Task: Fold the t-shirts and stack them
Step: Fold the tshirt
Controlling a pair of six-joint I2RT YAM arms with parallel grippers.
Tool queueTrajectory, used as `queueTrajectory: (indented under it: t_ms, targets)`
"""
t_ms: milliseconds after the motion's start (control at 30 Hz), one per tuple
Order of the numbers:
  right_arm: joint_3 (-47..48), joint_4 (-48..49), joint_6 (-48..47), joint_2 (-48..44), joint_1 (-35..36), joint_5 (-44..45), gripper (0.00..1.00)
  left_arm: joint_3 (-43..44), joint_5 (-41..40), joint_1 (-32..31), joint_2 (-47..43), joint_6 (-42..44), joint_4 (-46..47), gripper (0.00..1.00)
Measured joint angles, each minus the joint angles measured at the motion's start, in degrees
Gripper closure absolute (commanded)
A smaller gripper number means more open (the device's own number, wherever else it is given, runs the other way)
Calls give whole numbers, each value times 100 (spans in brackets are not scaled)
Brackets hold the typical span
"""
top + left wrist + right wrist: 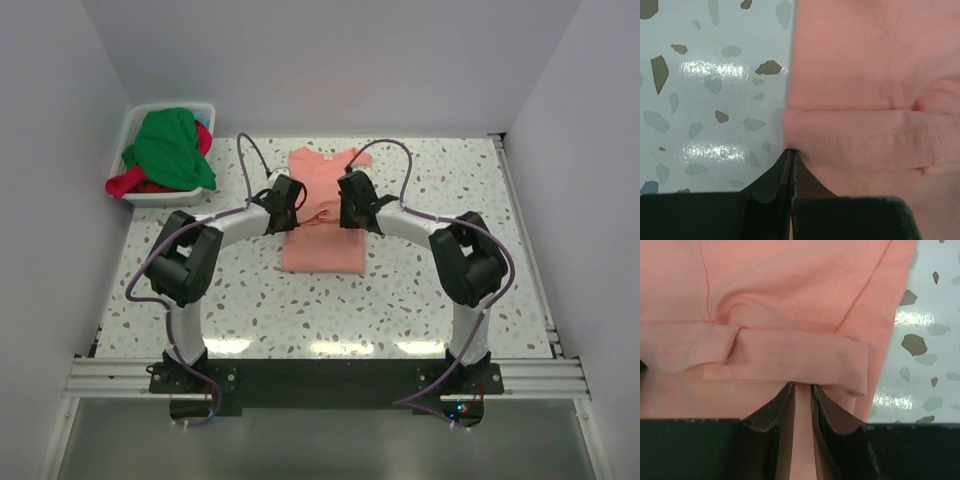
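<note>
now the left gripper (pixel 791 150) is pressing its jaws fully together on the very edge of a hem band of the salmon-pink t-shirt (pixel 865 75), right where cloth is meeting bare table (pixel 715 100). the right gripper (pixel 801 385) is closing on the same band at the shirt's opposite side, its jaws nearly closed with pink cloth showing between them. both are positioned at matching spots, probably so the two edges are rising level and the next fold is landing straight rather than skewed.

seen from above, the shirt is lying in the middle of the frame, already narrowed into a tall strip, collar toward the top. the two arms are reaching inward from the bottom corners, elbows bowing out to the sides, wrists bending down so both grippers are meeting the cloth about halfway up the strip.

in the upper left of the frame, the bright green t-shirt (pixel 170 145) and the red-magenta t-shirt (pixel 125 183) are sitting bundled in the white tub (pixel 165 197), unfolded, waiting their turn by my reckoning.
</note>
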Motion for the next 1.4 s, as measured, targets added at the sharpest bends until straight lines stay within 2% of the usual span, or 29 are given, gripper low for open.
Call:
queueTrajectory:
  t_ms: [233,533,867,1033,1100,1200,1267,1333,1400]
  targets:
    - [304,-22,-4,293,0,37,81,227,-105,0,138,0,9,100]
    - [866,-44,-66,758,0,262,83,931,-769,7,625,0,205,100]
    - [1482,-96,-223,839,-39,540,84,1237,-1073,11,713,24,295,100]
    - [1543,-109,-256,839,-55,531,79,1235,-1075,9,409,157,33,100]
    - [1528,-136,-256,837,-55,509,72,1235,-1038,-11,221,168,-160,100]
    - [1322,-96,-254,754,-55,461,61,1167,-970,-59,-79,173,-400,90]
    - [994,-109,-256,597,-52,433,57,1071,-914,-101,-216,166,-566,79]
    - [634,-140,-256,391,-48,402,55,894,-839,-125,-304,138,-669,74]
    - [339,-153,-258,197,-42,378,55,664,-741,-146,-330,114,-723,73]
